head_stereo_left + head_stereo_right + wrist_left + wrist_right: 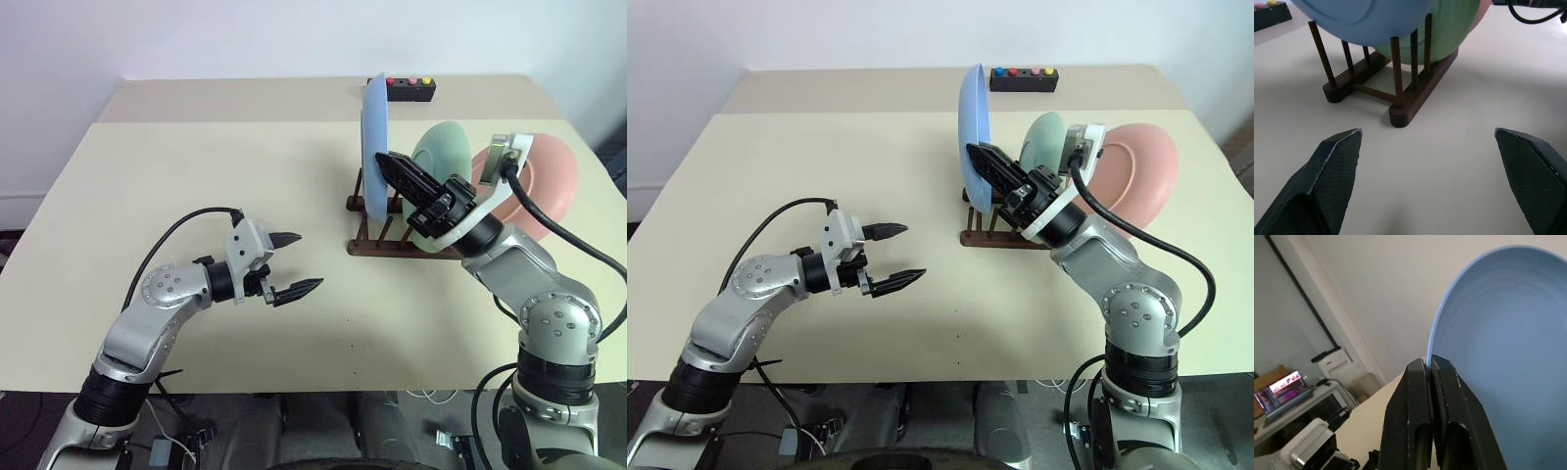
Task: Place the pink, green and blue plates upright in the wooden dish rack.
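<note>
The rack (392, 230) stands right of centre in the left eye view, on the far half of the cream bench (196, 176), with three plates upright in it: the blue plate (375, 147) at the left end, the green plate (441, 157) in the middle and the pink plate (544, 186) at the right end. The right gripper (384, 160) reaches in from the lower right with its fingers pressed together on the blue plate's rim; in the right wrist view the thin rim sits pinched between the two black fingers (1415, 396). The left gripper (302, 262) hovers over the bench in the lower left-centre of the frame, its fingers wide apart and holding nothing, pointing toward the rack and well apart from it. Between that gripper and the rack lies bare bench, and the whole left half of the surface is open to the left and near edges. The rack's right end, with the pink plate, comes near the bench's right edge. Behind the rack, at the upper centre-right, a small black box (409, 90) with coloured buttons sits near the far edge, where a second, slightly darker slab (245, 98) of bench runs against a white wall (245, 34). In the right wrist view the room beyond shows a pale wall, a dark-framed window or panel and a lit screen (1281, 387) at the lower left.
</note>
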